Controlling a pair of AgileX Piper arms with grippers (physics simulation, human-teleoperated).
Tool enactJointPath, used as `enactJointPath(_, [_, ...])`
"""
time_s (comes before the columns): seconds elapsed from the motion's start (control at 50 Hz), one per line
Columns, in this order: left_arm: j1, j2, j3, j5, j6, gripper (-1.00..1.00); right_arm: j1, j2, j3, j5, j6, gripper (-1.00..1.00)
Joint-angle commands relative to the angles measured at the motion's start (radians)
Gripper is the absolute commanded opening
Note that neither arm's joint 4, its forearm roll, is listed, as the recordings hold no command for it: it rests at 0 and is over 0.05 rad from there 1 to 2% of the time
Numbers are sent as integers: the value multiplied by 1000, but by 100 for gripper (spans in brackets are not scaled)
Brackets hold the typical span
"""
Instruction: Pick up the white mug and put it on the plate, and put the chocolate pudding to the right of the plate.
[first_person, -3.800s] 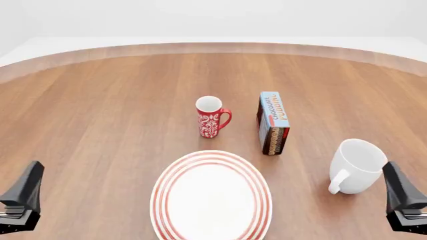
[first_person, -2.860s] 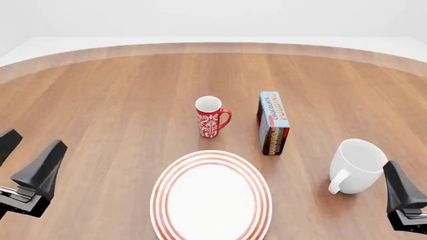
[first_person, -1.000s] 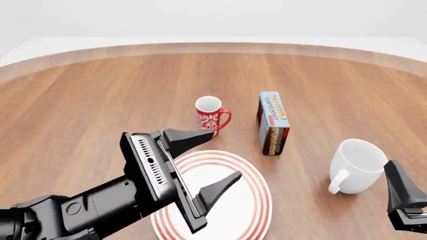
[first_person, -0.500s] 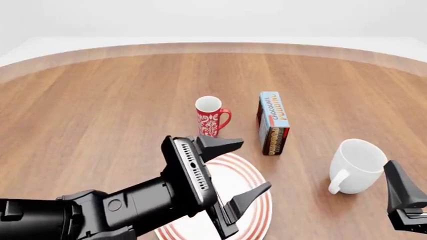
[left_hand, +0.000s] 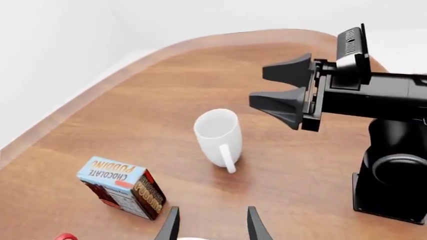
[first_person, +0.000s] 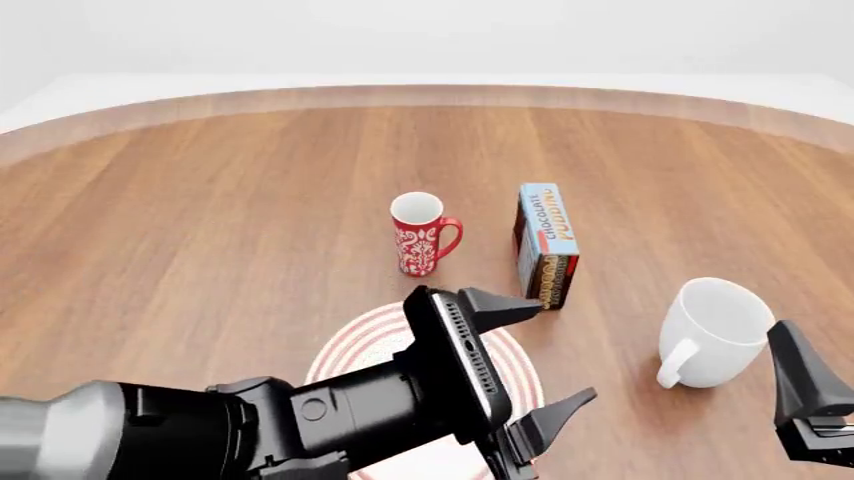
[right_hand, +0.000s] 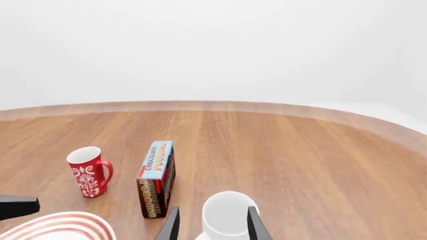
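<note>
The white mug (first_person: 714, 330) stands upright at the right of the table, handle toward the near side; it also shows as the mug (left_hand: 219, 132) and mug (right_hand: 227, 215). The chocolate pudding (first_person: 547, 245) carton stands left of it, also pudding (left_hand: 120, 187) and pudding (right_hand: 157, 177). The plate (first_person: 350, 348) lies near the front, largely covered by my left arm. My left gripper (first_person: 534, 355) hangs open over the plate's right part, empty, pointing at the mug. At the bottom right corner my right gripper (first_person: 807, 400) is open and empty just in front of the mug; it is the gripper (left_hand: 290, 90).
A slim red mug (first_person: 420, 233) with white pattern stands behind the plate, left of the pudding, also red mug (right_hand: 89, 172). The plate's rim (right_hand: 63, 227) shows in the right wrist view. The table's curved far edge (first_person: 427, 95) runs across the back.
My left arm has swung in from the left and moved rightward over the plate toward the white mug, gripper open throughout. The right arm, mugs, pudding and plate have not moved.
</note>
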Motion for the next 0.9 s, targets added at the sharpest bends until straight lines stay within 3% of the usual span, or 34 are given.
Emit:
enactJointPath(0.02, [-10, 59, -55, 19, 7, 100, 1, 1, 0, -1, 1, 100])
enactJointPath(0.9, [-21, 193, -234, 100, 2, 100, 6, 0, 1, -3, 1, 100])
